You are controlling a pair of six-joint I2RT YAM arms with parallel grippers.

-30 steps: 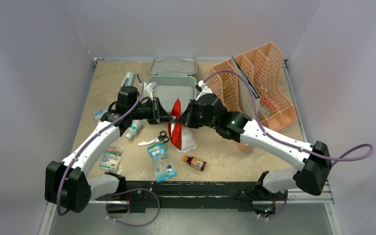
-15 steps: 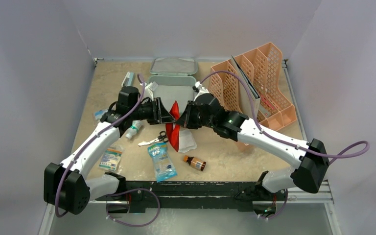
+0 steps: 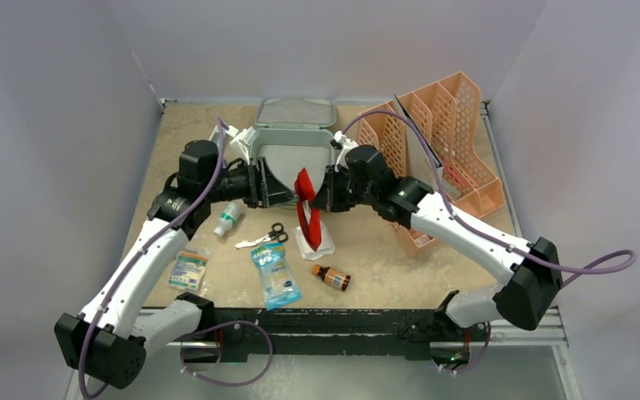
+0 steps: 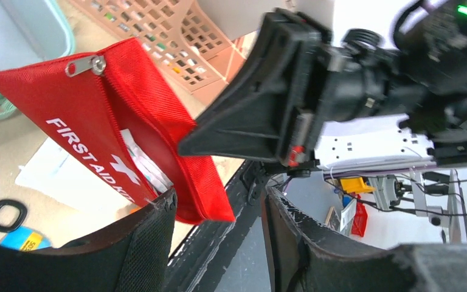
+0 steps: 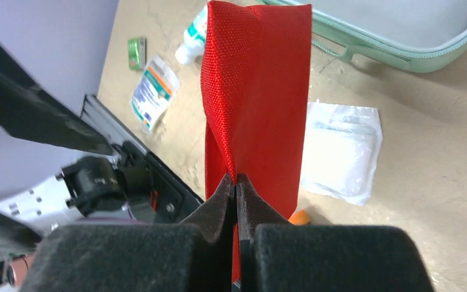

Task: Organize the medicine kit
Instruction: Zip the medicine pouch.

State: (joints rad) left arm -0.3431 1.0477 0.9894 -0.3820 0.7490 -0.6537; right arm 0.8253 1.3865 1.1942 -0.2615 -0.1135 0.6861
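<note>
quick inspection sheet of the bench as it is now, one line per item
surface: beige table, items scattered on it
job's things: kit open, the visible inside looks bare; lid behind it
clutter: scissors, brown bottle, blue packet, white packet, small bottle, gauze pack; rack at right
grippers: right gripper shut on red pouch, held off the table; left gripper open at the pouch's corner
cables: purple cable on left arm and on right arm, both off the items
surroundings: plain walls, some gear seen past the bench edge
</note>
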